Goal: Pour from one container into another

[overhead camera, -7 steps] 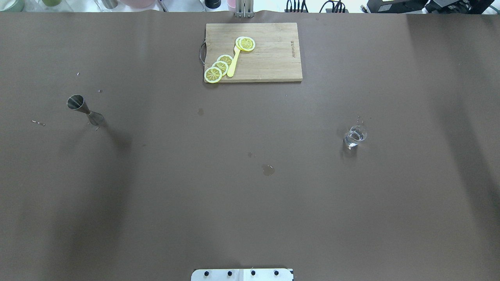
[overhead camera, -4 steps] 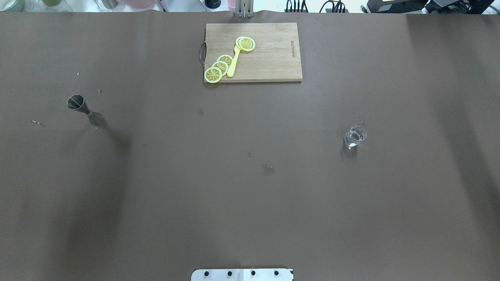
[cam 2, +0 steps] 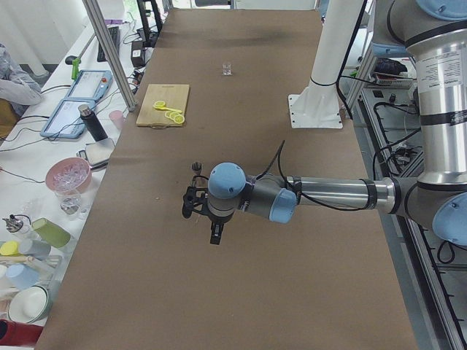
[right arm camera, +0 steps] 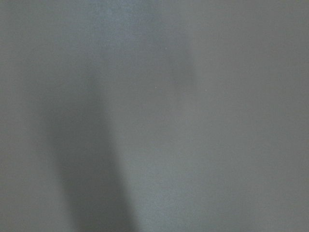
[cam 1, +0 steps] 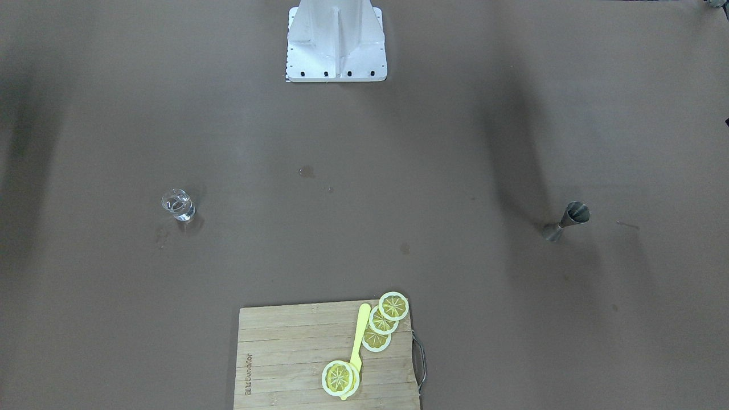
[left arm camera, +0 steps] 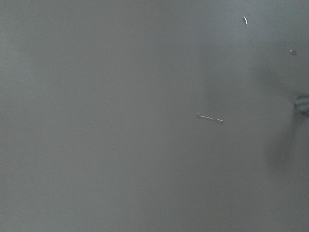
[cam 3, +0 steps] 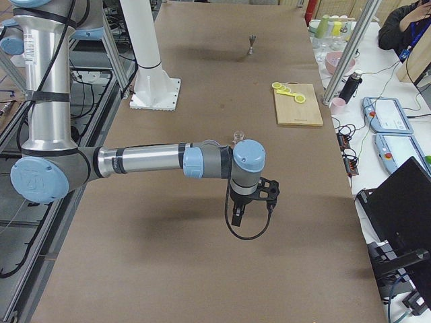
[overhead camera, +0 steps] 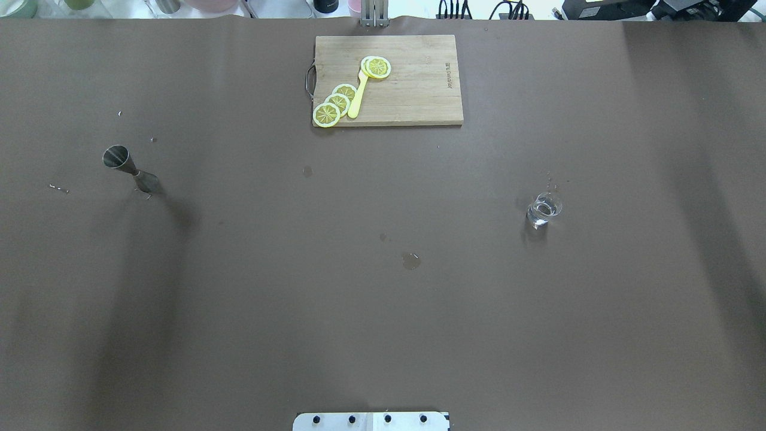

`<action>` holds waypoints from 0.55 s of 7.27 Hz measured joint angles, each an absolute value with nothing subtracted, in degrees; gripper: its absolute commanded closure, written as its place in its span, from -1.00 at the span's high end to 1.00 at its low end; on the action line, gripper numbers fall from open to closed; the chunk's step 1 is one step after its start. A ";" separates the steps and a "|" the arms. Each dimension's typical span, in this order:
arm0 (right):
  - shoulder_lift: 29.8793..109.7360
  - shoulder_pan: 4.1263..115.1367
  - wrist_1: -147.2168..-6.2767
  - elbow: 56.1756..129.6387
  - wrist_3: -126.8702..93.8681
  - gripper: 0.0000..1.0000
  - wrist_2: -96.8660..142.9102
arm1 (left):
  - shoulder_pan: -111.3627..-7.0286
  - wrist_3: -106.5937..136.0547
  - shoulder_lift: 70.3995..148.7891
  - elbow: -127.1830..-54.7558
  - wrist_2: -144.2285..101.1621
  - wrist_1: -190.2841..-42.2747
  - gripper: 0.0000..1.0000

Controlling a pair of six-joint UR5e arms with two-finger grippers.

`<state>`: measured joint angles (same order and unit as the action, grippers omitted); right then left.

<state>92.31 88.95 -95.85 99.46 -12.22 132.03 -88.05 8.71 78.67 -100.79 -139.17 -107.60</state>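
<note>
Only shadows shifted. The clear round glass tumbler, apart from the right gripper, and the grey steel hourglass jigger, apart from the left gripper, stand untouched. Whether either gripper's jaws are apart or together cannot be told. Pouring looks unstarted.

Clear glass tumbler stands upright, perhaps holding a little liquid; grey steel jigger stands upright, well apart.

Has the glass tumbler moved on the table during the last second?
No. The glass tumbler stands at the same place relative to the cutting board.
</note>
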 measured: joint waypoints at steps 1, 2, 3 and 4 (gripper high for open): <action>92.06 88.61 -95.84 99.47 -12.22 1.00 131.82 | -87.93 8.85 78.86 -100.73 -138.48 -108.38 0.97; 91.74 88.18 -95.86 99.56 -12.22 1.00 131.40 | -87.85 8.92 79.12 -101.46 -138.18 -109.15 0.97; 91.56 87.96 -95.88 99.73 -12.22 1.00 130.99 | -87.78 8.89 79.82 -102.59 -137.76 -109.82 0.97; 91.44 87.93 -95.87 99.88 -12.22 1.00 130.80 | -87.77 8.79 80.64 -103.44 -137.05 -110.69 0.97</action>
